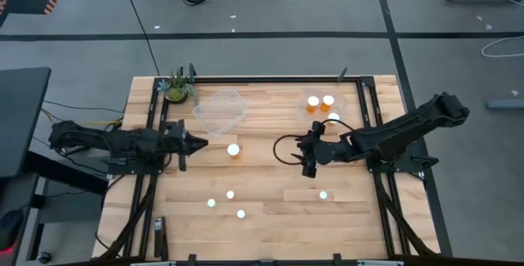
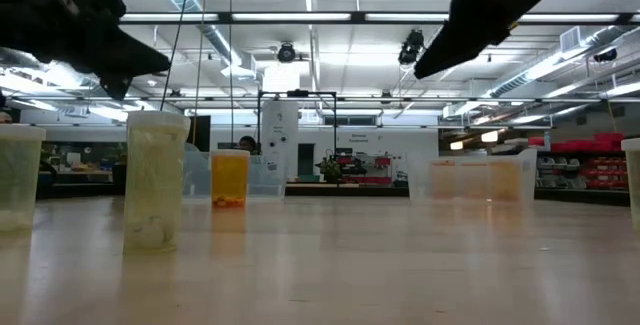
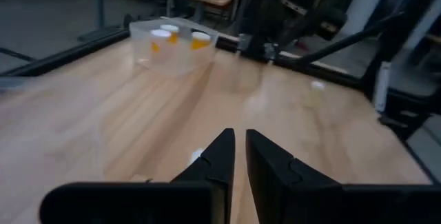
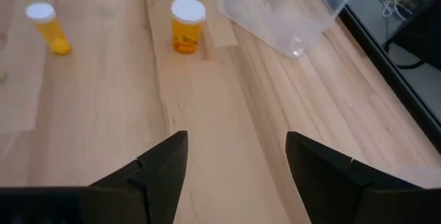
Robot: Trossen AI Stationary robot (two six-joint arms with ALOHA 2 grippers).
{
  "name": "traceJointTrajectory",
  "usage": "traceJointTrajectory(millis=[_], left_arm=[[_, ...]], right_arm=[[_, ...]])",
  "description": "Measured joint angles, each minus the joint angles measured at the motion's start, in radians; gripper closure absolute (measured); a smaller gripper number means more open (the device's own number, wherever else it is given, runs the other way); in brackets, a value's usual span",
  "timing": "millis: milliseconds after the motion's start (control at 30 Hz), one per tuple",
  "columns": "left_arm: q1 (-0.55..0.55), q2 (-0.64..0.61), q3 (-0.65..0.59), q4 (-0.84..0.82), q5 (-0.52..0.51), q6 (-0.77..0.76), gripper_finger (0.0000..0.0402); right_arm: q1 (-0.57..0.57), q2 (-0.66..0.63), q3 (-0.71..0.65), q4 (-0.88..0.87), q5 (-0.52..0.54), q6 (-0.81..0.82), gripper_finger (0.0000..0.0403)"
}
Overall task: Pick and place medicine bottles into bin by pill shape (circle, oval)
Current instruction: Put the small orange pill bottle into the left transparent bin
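Observation:
Several orange and pale yellowish medicine bottles with white caps stand on the wooden table: one in the middle (image 1: 234, 151), three near the front (image 1: 230, 194), and one at the front right (image 1: 323, 195). Three more stand in the clear tub at the far right (image 1: 345, 101). My left gripper (image 1: 203, 143) hovers just left of the middle bottle, its fingers (image 3: 224, 151) shut and empty. My right gripper (image 1: 309, 160) hovers right of centre, open and empty (image 4: 238, 155). It faces the middle bottle (image 4: 187, 24), which is some way off.
A second clear tub (image 1: 221, 109) stands at the far middle with nothing showing in it, and also shows in the right wrist view (image 4: 282, 10). A small potted plant (image 1: 176, 87) stands at the far left corner. Black frame rails run along the table's sides.

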Motion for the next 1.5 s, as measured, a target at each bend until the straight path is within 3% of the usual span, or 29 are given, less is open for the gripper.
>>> traceJointTrajectory(millis=[200,367,633,1000,1200,1500], left_arm=[[0.042,0.169,0.053,-0.027,0.018,-0.008,0.0350],[0.047,0.306,0.086,-0.023,0.104,-0.041,0.0348],[-0.024,0.487,0.153,-0.071,0.228,-0.052,0.0330],[-0.214,0.713,0.287,-0.150,0.230,-0.056,0.0256],[-0.256,0.840,0.381,-0.159,0.229,-0.055,0.0224],[-0.304,1.033,0.585,-0.317,0.215,-0.046,0.0203]], right_arm=[[0.000,-0.028,-0.035,0.000,0.015,0.008,0.0151],[0.000,-0.028,-0.036,-0.019,0.017,-0.003,0.0151],[0.000,-0.027,-0.037,-0.031,0.035,0.000,0.0151],[0.000,-0.027,-0.037,-0.044,0.056,0.014,0.0151],[0.000,-0.027,-0.037,-0.045,0.057,0.015,0.0151],[0.000,-0.026,-0.036,-0.046,0.062,0.018,0.0151]])
